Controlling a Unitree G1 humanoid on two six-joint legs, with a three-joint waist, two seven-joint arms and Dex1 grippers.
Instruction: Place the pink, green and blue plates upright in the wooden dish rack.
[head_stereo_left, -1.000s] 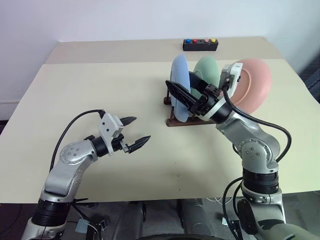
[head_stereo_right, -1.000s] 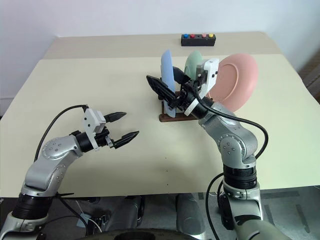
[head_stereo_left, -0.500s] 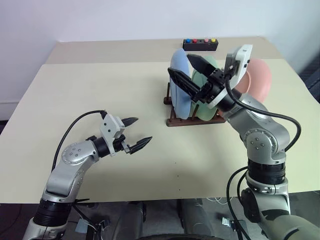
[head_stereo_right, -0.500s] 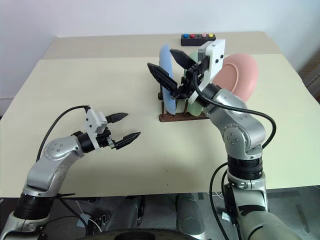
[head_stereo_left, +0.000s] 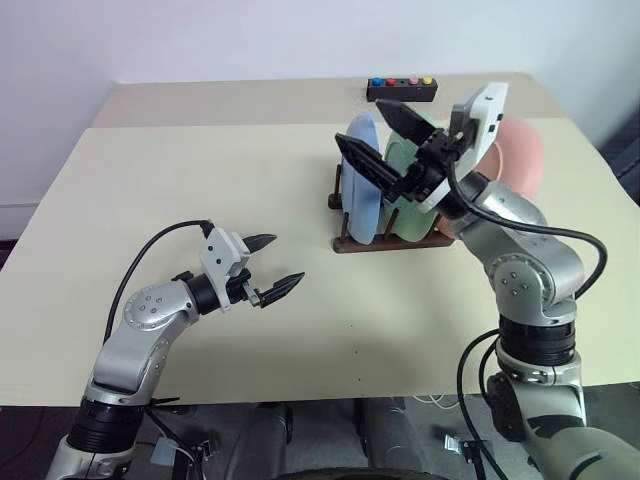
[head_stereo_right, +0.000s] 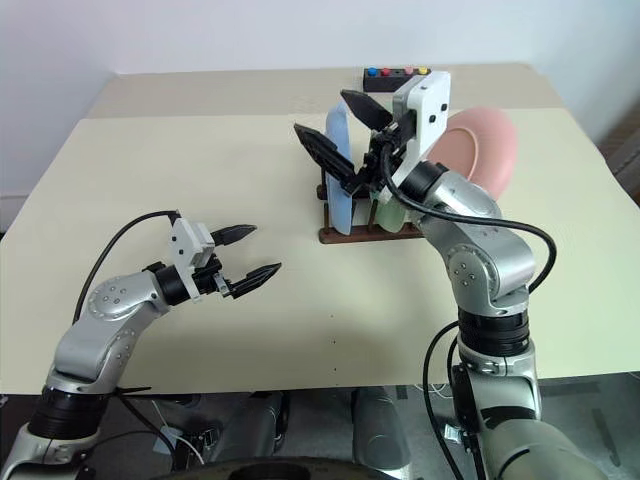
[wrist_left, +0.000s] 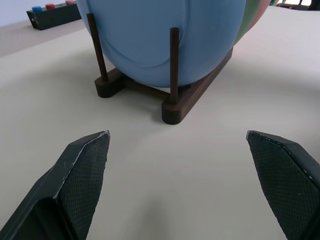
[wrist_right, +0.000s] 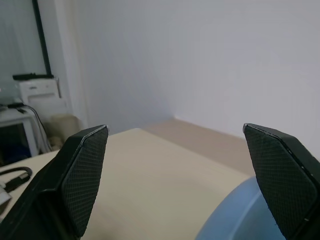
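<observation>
Dish rack, loaded: three plates upright, closing step.
Wooden dish rack (head_stereo_left: 390, 240) at bench (head_stereo_left: 200, 200) centre-right holds blue plate (head_stereo_left: 362, 180), green plate (head_stereo_left: 412, 150), pink plate (head_stereo_left: 515, 150) on edge. Right end effector (head_stereo_left: 385, 140) wide open, empty, above the blue plate; left end effector (head_stereo_left: 272, 265) wide open, empty, well apart. Judged complete; next: draw right arm clear without knocking plates.
</observation>
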